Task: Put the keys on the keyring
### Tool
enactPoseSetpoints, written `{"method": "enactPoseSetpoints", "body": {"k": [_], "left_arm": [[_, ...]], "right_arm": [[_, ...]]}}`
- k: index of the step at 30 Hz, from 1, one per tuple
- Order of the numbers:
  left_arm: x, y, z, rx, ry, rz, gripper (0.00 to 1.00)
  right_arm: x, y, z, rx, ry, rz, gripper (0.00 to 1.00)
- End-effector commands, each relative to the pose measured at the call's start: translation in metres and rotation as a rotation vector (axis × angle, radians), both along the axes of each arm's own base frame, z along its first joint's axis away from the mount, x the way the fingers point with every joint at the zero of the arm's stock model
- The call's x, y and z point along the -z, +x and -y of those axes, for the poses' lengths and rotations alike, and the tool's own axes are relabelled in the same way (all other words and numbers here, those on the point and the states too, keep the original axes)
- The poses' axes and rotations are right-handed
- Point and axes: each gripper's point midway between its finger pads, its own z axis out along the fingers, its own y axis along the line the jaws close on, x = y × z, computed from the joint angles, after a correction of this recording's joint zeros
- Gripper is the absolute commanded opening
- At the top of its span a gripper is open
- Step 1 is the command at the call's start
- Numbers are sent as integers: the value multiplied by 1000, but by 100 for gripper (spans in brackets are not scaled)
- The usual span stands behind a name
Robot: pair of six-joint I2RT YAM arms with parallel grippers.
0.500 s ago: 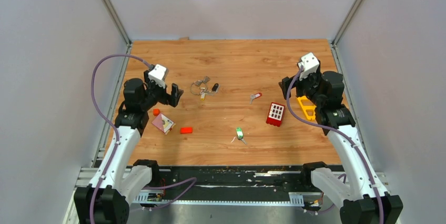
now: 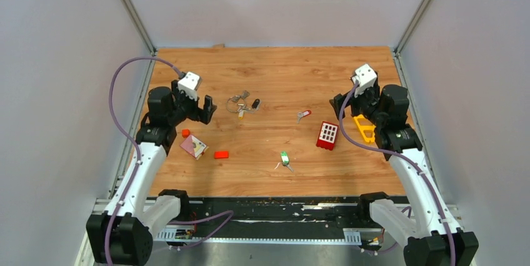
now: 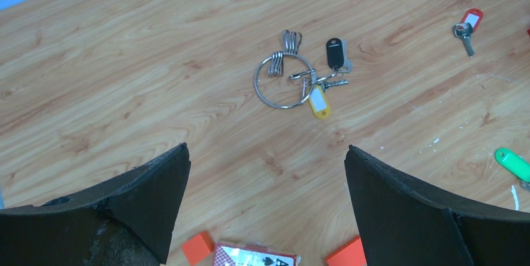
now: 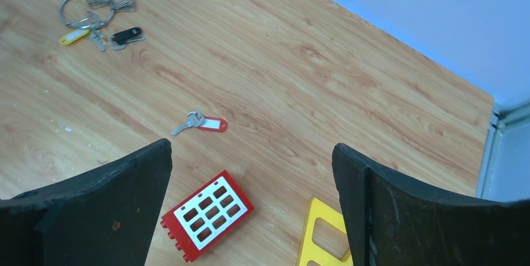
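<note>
toward the far left of the table [image 2: 275,72] the keyring [image 3: 255,83] lies flat, with a bunch of bare silver keys [image 3: 285,46] at its far edge and a black-headed key [image 3: 335,52] and a yellow-tagged key [image 3: 319,102] fanned off its right side; whether all of them are threaded on i cannot tell. two loose keys lie well apart from it: the red-tagged key [image 4: 201,122], long axis running across the table, blade aimed left toward the ring and tag trailing right, and the green-tagged key [image 2: 285,158] nearer the front, slanted, its tag seemingly at the far end. the left gripper [image 3: 267,148] hovers short of the ring, jaws spread fully and empty; the right gripper [image 4: 251,144] hangs to the right of the red-tagged key, equally wide and empty. the risk, as i judge it: thin flat metal on smooth wood may skate away from a closing finger instead of lifting, and a low pass on the right could knock the red block [image 4: 206,216] into that key.
</note>
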Motion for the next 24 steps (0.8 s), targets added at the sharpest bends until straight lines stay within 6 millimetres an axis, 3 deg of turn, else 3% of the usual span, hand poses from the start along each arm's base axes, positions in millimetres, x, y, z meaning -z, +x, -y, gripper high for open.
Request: {"method": "enactPoseSetpoints", "body": {"k": [1, 6, 12, 13, 16, 20, 24], "left_arm": [[-6, 8, 17, 67, 128, -17, 100], [33, 18, 51, 176, 265, -152, 99], [72, 59, 73, 189, 344, -300, 79], [86, 67, 77, 188, 349, -348, 75], [99, 92, 89, 189, 341, -419, 65], [106, 128, 103, 196, 346, -448, 60], [125, 151, 111, 203, 366, -501, 56]], "right_arm": [[5, -16, -27, -195, -18, -5, 100], [12, -22, -36, -263, -32, -24, 100], [17, -25, -37, -288, -55, -32, 100], [19, -25, -38, -292, -57, -38, 100], [26, -25, -39, -304, -61, -56, 100], [32, -23, -39, -308, -72, -73, 100], [37, -22, -37, -305, -85, -85, 100]]}}
